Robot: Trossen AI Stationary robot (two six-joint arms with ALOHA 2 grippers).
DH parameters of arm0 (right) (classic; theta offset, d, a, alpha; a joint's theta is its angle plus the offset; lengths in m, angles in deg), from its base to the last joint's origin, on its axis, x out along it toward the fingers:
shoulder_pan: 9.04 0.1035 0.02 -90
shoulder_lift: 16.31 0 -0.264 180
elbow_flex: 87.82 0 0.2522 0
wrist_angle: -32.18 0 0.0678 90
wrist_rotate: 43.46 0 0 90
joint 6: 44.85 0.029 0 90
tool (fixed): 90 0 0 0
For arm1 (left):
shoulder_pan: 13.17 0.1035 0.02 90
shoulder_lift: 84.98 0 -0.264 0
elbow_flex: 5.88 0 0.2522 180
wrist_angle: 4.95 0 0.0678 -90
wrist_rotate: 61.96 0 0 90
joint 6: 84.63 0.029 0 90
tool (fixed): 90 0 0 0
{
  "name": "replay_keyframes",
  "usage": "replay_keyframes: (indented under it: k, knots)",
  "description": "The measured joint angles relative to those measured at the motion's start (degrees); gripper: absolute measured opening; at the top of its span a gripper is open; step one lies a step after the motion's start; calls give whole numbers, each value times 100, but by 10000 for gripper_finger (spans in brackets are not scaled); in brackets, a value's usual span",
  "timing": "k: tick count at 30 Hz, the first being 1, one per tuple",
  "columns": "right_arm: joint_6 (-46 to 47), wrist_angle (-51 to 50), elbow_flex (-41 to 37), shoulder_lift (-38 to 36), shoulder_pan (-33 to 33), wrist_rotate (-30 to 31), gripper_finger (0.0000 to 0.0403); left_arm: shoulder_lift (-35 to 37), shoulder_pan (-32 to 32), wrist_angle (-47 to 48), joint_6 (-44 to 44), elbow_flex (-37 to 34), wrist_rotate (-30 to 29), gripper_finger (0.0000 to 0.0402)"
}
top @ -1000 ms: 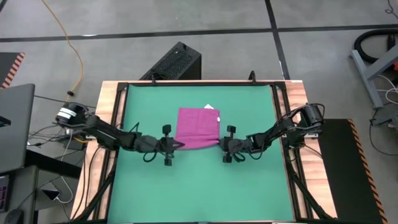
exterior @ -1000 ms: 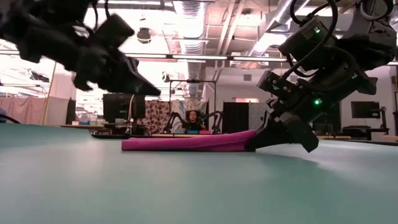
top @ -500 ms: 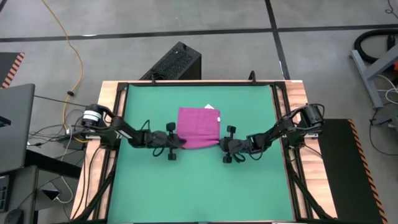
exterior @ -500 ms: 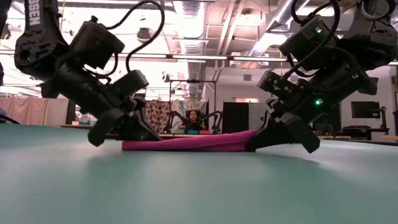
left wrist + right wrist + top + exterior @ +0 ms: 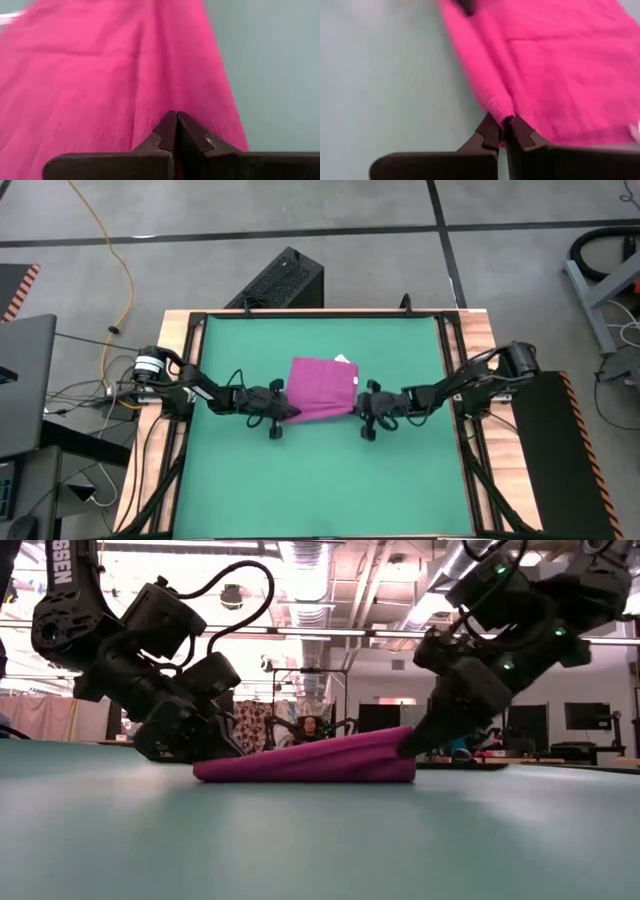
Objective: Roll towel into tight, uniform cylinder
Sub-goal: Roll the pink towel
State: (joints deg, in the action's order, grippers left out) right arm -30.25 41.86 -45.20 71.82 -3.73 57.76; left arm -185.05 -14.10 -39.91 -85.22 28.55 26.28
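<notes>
Right gripper [image 5: 362,409] has lifted the towel's [image 5: 322,388] corner, apparently pinched.

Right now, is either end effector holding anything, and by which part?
Only the right end effector holds the towel, pinching a near-edge corner; the left end effector, shut, presses on it from above.

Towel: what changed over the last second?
The left gripper moved in to the towel's near-left corner and pressed down on it, already shut. The right gripper, already shut on the near-right corner, lifted that edge, visible in the low view. The towel's far edge stayed flat on the green mat.
</notes>
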Motion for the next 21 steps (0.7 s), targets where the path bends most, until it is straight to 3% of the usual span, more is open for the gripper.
replay_keyframes:
  k: [6, 13, 17, 21]
  knots:
    - [935, -92, 4, -206, -372, -574, 18, 0, -4, 22, -540, 106, 903, 0]
    - [1897, -113, 4, -49, -624, -681, 18, 73, -18, 105, -1090, 338, 1958, 0]
    - [2203, -114, 120, -76, -635, -661, 18, 486, -46, 319, -1148, 362, 1930, 0]
    - [2721, -607, 459, -75, -747, -813, 18, 1211, -46, 992, -843, 367, 1477, 0]
